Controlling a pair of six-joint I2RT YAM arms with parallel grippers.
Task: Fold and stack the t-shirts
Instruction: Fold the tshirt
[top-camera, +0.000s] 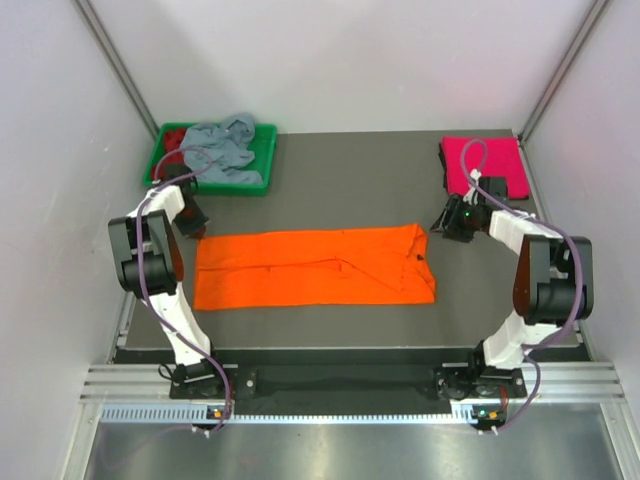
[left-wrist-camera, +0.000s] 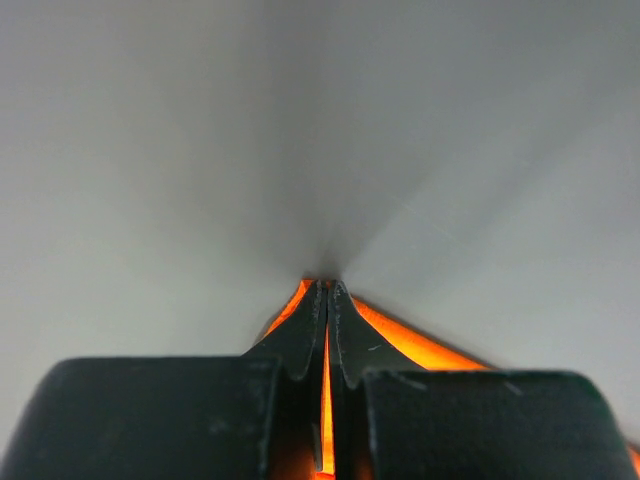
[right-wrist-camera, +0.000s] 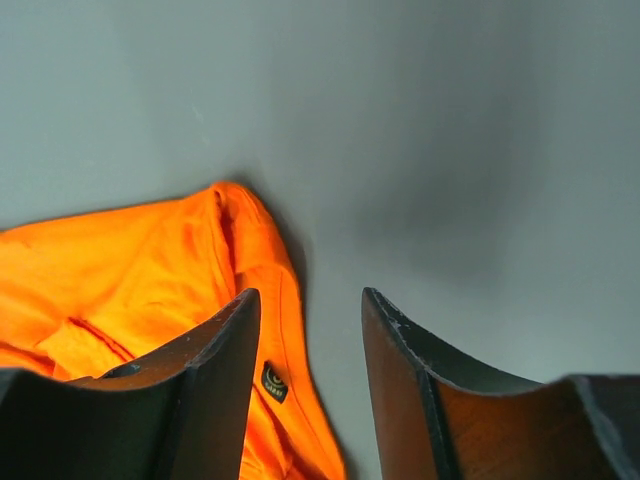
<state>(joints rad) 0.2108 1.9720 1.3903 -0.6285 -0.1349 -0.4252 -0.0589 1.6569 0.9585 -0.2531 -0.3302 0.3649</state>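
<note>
Nearest you, the orange shirt (top-camera: 310, 268) lies across the middle of the table (top-camera: 350, 195) as a long, flat strip running left to right. Treat it as light, limp cloth. It has no stiffness, so any edge you lift will sag, and the folded layers can slide apart. Expect it to drag on the table rather than glide. Take it by the corners, pinch all the layers at once, and raise both ends evenly so the strip does not twist.

At the strip's far left corner, the left tool (top-camera: 193, 222) is pressed together on the cloth. Its wrist view shows a thin line of orange between the closed fingers. Little cloth shows there, so the hold is probably shallow and may slip under a hard pull.

At the far right corner, the right tool (top-camera: 452, 220) is spread and holds nothing. The shirt's corner, with a small label (right-wrist-camera: 273, 381), lies just beside one finger, not between the two. You would need to shift over the cloth before closing.

Farther back on the right, the pink shirt (top-camera: 485, 165) lies folded, likely the stack's base. At the far left, the tray (top-camera: 265, 165) holds the grey shirt (top-camera: 222, 150), crumpled over a red shirt (top-camera: 176, 135).
</note>
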